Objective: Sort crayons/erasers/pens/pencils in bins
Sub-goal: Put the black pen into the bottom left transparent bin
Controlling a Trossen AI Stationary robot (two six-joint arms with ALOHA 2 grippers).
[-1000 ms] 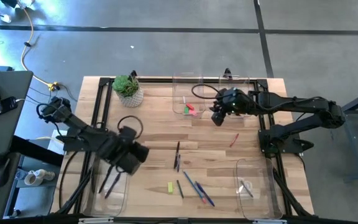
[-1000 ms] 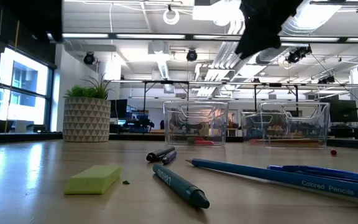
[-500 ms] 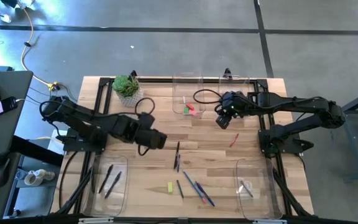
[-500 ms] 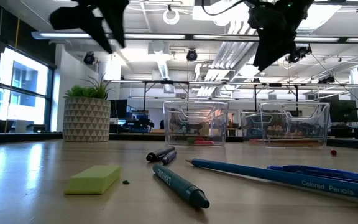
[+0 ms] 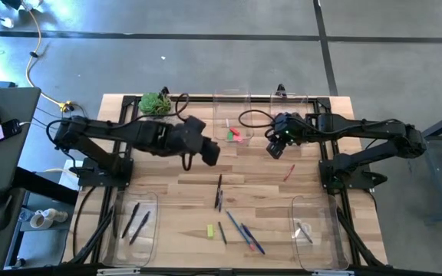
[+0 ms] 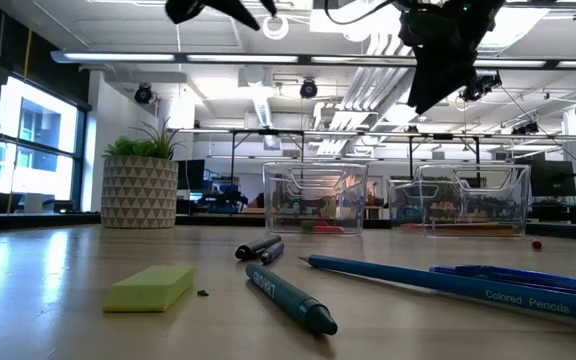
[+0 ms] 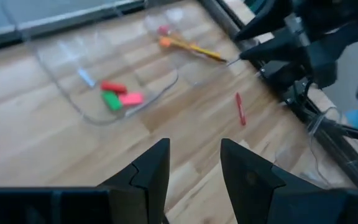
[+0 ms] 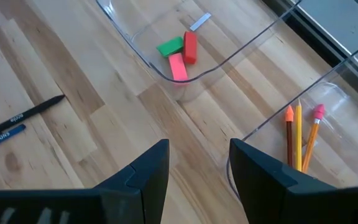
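Left gripper point(image 5: 209, 154), fingers parted and empty, is hovering above mid-desk; right gripper point(image 5: 274, 147), also parted and empty, is hanging beside the far-edge bins point(image 5: 231, 123) holding 3 erasers point(image 8: 179, 53) and 3 pencils point(image 8: 298, 135). Loose sticks point(image 5: 239, 230) near the front edge are looking light, stiff and slippery, best pinched mid-shaft.

From my station: two bins point(image 5: 231, 116) point(image 5: 298, 115) stand side by side at the table's point(image 5: 175, 184) far edge, erasers point(image 8: 179, 53) in the left one, pencils point(image 8: 298, 140) in the right. Two more bins point(image 5: 133, 222) point(image 5: 313, 230) sit at the near corners, loose sticks point(image 5: 240, 230) between them.
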